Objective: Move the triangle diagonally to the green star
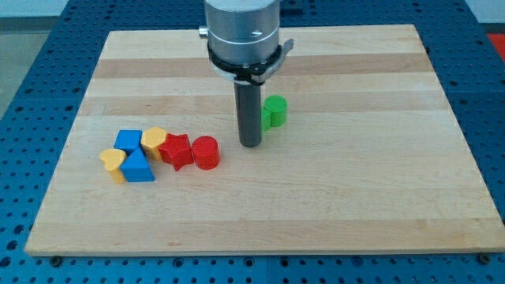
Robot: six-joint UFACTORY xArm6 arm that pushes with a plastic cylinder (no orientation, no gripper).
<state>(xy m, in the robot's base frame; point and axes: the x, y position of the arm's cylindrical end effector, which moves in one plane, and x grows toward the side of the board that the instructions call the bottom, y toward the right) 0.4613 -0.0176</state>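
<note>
blue triangle (138,167) flat in left cluster; green block (275,111) well right-up

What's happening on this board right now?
A single arm with a dark rod stands over a wooden board. My tip rests just to the view's left of a green block, partly hidden by the rod, shape unclear. The blue triangle sits untouched in a cluster at the view's left with a blue cube, two yellow blocks, a red star and a red cylinder.
</note>
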